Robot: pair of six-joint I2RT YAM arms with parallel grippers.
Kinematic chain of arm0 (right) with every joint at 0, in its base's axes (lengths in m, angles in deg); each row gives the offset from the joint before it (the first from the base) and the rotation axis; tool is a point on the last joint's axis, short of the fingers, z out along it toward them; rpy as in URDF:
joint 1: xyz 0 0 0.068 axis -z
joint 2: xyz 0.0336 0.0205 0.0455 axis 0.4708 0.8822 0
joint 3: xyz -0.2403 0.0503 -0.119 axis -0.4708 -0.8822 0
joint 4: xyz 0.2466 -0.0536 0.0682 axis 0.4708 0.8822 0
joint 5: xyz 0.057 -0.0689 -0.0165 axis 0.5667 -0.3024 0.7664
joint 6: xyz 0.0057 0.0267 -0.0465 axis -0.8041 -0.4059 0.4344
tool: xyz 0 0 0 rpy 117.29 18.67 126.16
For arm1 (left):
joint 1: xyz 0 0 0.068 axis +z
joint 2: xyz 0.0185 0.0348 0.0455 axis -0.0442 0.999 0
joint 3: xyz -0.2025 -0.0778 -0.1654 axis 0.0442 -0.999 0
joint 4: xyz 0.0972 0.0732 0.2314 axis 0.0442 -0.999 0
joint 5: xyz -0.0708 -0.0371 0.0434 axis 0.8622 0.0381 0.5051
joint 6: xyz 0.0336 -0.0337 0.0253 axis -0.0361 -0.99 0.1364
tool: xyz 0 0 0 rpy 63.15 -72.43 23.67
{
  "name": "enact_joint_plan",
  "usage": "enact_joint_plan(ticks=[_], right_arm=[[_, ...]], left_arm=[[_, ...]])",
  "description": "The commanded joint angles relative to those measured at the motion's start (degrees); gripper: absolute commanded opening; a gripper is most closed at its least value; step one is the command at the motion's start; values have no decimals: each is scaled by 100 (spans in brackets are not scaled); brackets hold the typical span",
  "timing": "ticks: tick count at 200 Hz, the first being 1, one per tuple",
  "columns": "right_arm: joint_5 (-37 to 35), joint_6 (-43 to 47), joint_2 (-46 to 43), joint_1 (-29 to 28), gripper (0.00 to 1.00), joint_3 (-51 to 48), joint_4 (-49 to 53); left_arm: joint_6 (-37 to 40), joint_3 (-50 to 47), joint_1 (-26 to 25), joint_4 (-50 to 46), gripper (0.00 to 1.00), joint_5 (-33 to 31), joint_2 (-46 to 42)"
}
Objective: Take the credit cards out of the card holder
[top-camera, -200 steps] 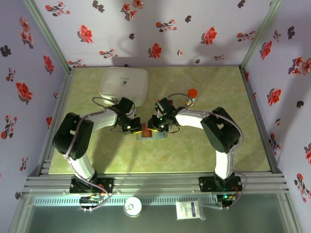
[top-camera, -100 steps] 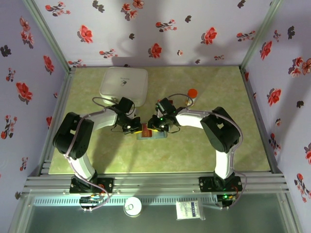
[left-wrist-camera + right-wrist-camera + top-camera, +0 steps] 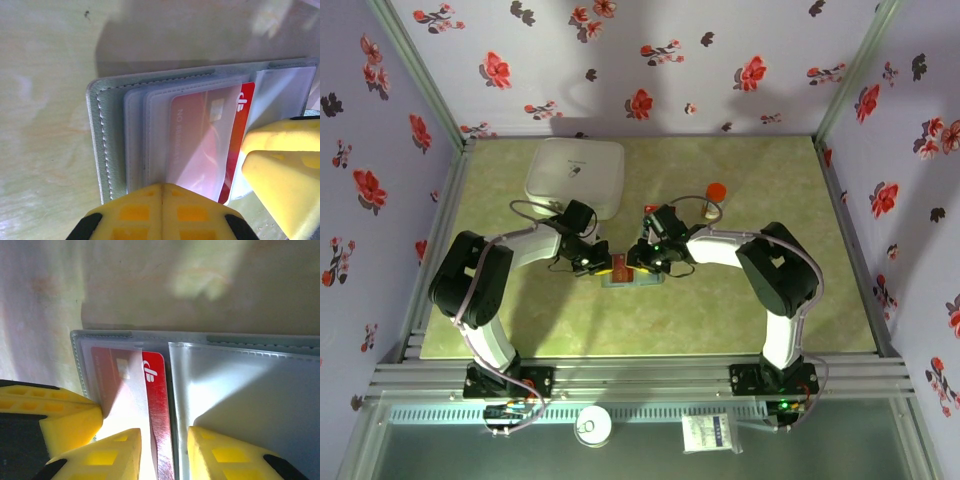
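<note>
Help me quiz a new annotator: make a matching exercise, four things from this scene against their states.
Things:
1. red card
2. card holder
3. left gripper
4. right gripper

States:
A. fingers apart, astride a red edge
B. lying open and flat
C. fingers together
D. partly out of a clear sleeve

Pairs: 1-D, 2-B, 3-C, 4-A.

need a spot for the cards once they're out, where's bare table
Bare table right of the right arm, and the near strip between arm bases. Crowded mid-table: card holder under left gripper and right gripper, white box behind.
</note>
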Motion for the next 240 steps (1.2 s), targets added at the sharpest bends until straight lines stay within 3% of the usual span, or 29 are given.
enact_joint_plan(ticks=[1,54,97,183,240], right_arm=[[211,-155,92,57,31,-93,-229],[620,-261,162,48,28,-154,-623],[-151,224,133,13,28,125,487],[-181,476,154,-66,30,342,790],[366,93,143,-66,27,16,-148]], left_arm=[[63,-103,52,-210,0,-342,260],[56,-120,55,-181,0,-306,274],[58,-144,56,-205,0,-334,234],[34,-230,56,-175,0,-369,192],[24,-276,55,-119,0,-335,219]])
